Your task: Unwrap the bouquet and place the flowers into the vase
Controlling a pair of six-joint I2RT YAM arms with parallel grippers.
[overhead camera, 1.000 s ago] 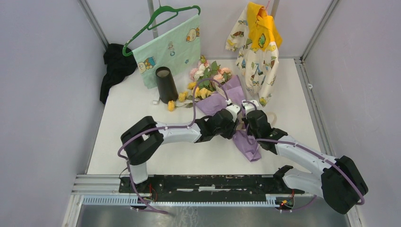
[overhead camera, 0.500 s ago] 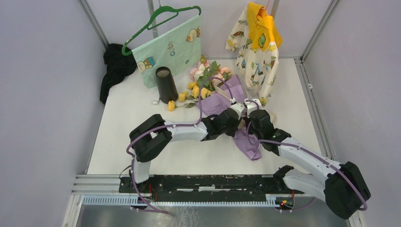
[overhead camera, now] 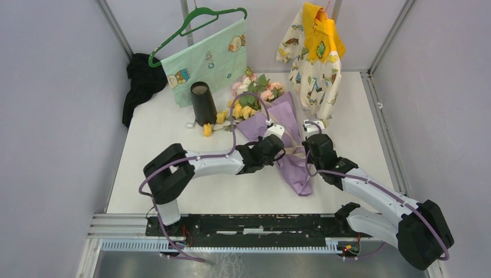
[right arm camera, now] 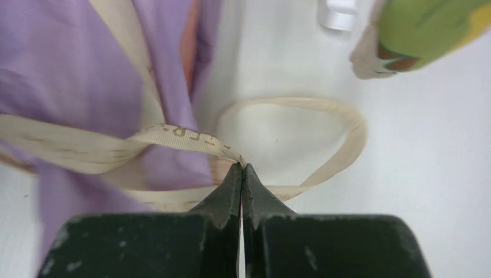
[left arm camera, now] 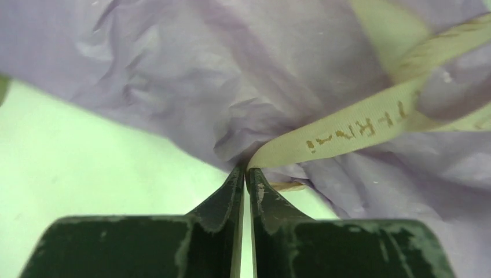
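Now the left pincer (left arm camera: 248,171) and the right pincer (right arm camera: 242,168) each clamp the beige ribbon (left arm camera: 347,124) of the bouquet (overhead camera: 282,111) mid-frame.

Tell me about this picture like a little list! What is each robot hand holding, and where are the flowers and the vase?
left fingers: pinched shut on the beige ribbon, right by the purple paper
right fingers: pinched shut on the ribbon too
bouquet: lying on the white table, wrapped in the purple paper
flowers: yellow, pink and cream, poking out of the far end of the paper
vase: black, standing up, left of the bouquet, no flowers in it yet
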